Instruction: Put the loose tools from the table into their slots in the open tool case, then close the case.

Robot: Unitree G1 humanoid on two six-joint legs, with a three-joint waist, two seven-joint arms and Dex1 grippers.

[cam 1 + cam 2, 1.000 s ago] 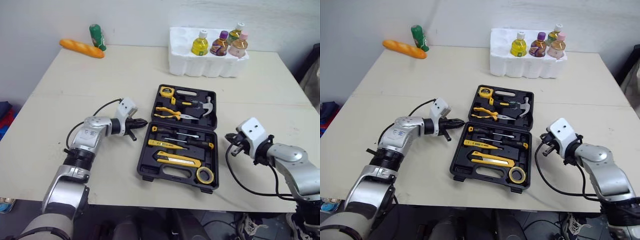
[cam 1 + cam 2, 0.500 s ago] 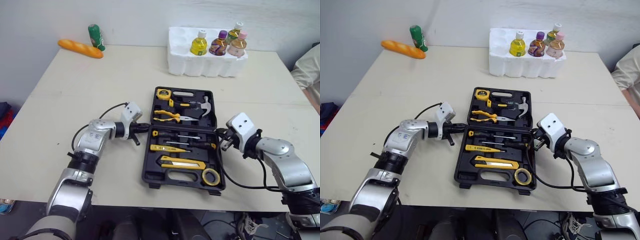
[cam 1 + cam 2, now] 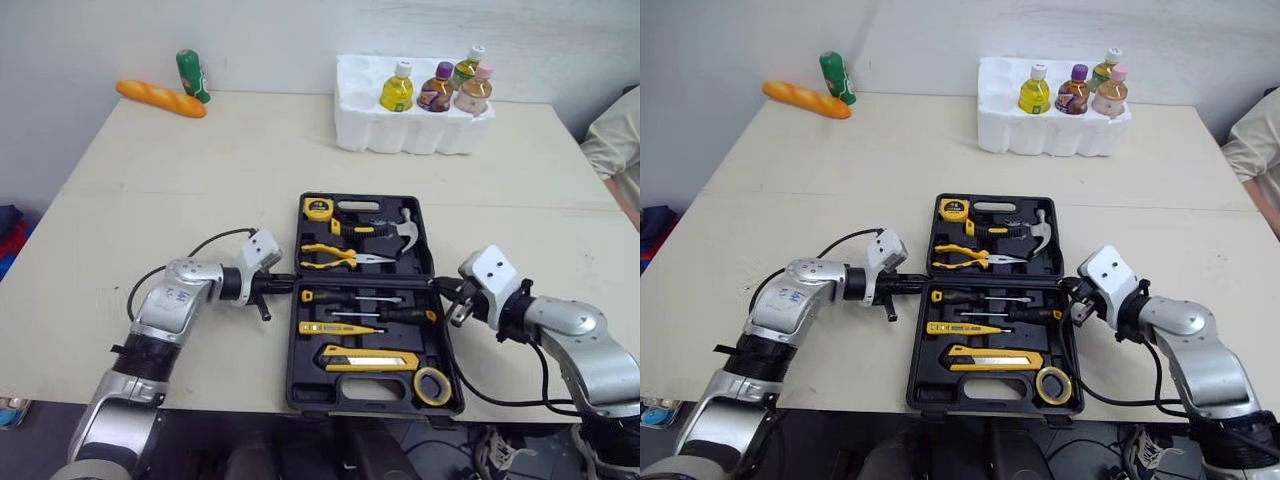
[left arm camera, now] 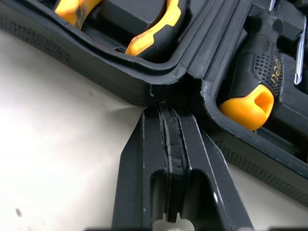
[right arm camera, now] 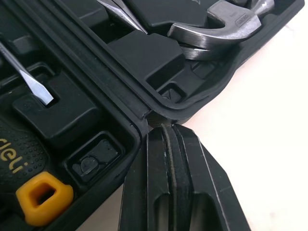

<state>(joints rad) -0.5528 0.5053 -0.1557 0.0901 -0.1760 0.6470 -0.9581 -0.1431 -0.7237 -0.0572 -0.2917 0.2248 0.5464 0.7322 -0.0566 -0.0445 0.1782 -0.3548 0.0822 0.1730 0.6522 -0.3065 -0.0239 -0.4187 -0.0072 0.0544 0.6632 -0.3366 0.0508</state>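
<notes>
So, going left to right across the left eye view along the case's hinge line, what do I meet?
left end effector, fingers shut, tips at the hinge → open tool case → right end effector, fingers shut, tips at the opposite end of the hinge

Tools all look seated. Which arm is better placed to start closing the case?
Neither left nor right has a clear edge. The left end effector and right end effector, both shut, sit at opposite ends of the hinge of the black plastic tool case. This likely needs both arms together.
</notes>
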